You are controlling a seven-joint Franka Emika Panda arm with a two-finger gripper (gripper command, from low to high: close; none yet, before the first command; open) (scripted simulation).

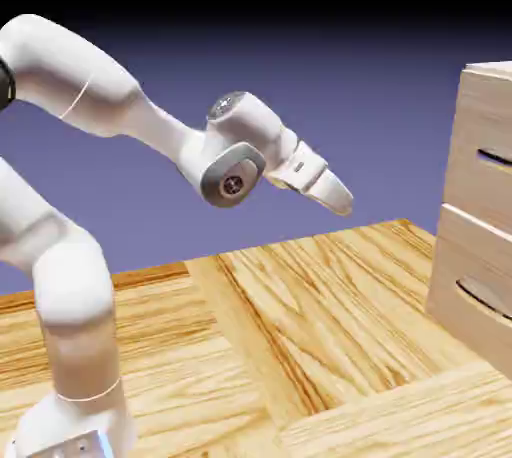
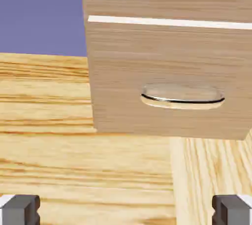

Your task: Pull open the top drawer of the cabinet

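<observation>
Your fingers (image 2: pixel 20 210) hang spread wide, well apart from the cabinet (image 1: pixel 478 236); its top drawer (image 1: pixel 482 141) sits closed above the lower drawer (image 1: pixel 475 276), near the table's (image 1: pixel 330 316) right edge.

Hand (image 1: pixel 332 192) well apart from cabinet (image 1: pixel 448 236), tilted down toward exterior view's right.

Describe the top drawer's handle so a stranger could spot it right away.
Find the boxy beige cabinet at the exterior view's right edge. On its upper front is a thin dark bar handle. It looks straight, whereas the lower drawer's handle is curved.
</observation>
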